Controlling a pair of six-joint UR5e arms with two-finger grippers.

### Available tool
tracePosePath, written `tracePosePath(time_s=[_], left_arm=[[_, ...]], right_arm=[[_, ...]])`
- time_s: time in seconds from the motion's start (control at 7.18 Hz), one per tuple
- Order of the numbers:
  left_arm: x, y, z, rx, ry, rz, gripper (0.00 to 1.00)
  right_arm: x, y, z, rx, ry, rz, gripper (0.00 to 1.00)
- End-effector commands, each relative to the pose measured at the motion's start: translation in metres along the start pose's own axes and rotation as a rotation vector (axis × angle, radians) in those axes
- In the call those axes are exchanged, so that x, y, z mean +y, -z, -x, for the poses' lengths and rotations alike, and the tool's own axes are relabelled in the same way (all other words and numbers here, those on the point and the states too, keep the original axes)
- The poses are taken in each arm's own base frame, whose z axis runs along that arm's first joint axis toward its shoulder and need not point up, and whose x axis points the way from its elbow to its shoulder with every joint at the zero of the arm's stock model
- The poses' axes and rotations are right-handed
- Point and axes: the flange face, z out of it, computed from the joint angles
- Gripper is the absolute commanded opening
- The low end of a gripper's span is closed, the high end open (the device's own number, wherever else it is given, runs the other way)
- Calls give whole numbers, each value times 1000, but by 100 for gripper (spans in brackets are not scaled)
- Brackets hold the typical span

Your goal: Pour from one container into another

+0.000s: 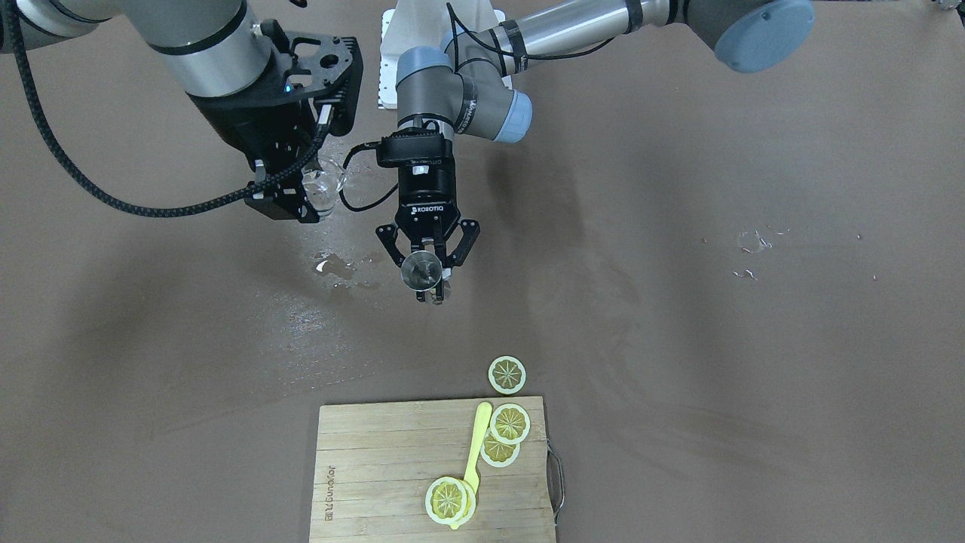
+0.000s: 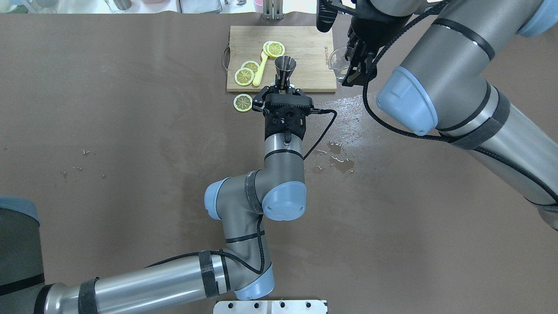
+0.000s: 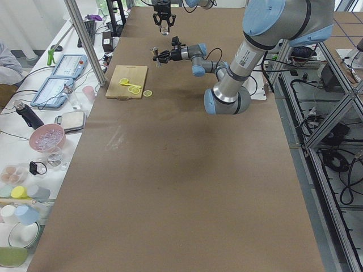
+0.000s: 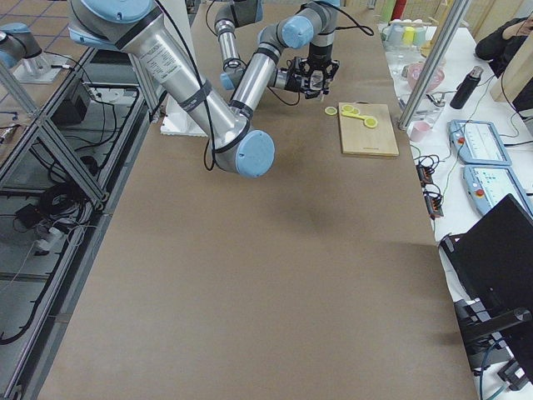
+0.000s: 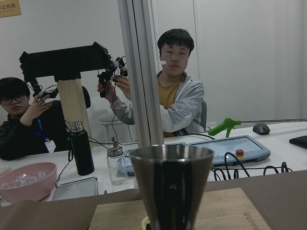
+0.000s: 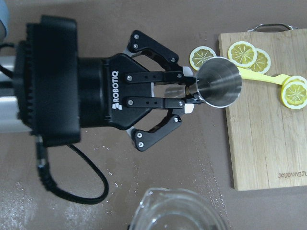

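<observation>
While left tool (image 6: 188, 91) grips one jigger (image 6: 219, 88), right tool (image 1: 301, 194) holds one beaker (image 1: 324, 187).

Brown table (image 1: 716, 362), white wall (image 5: 249, 52), seemingly tiled floor (image 3: 347, 20).

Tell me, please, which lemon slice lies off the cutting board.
The lone slice on the table, just past the edge of the board; the others all rest on it.

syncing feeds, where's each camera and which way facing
Front-facing: across table, facing robot; right arm, left arm.
Overhead: behind robot, looking down; both arms.
Exterior left: left end; left arm nearest.
Exterior right: right end; right arm nearest.
Left wrist: level, past jigger toward people.
Right wrist: down on left jaws, beaker.
Wrist views share the jigger.
</observation>
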Motion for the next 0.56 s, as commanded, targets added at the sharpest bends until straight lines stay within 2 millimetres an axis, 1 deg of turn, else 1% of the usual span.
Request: tracePosePath(time_s=[0.0, 0.14, 0.28, 0.42], left_arm=[[-11, 5, -4, 40, -39, 24, 0], [-10, 4, -7, 69, -37, 54, 0], [-9, 3, -9, 89, -32, 75, 0], [-8, 2, -9, 91, -34, 80, 0]], right_arm=[[-7, -20, -34, -8, -7, 28, 0], [-9, -29, -48, -6, -8, 24, 0], [-14, -30, -58, -7, 2, 29, 0], [-26, -28, -66, -12, 24, 32, 0]])
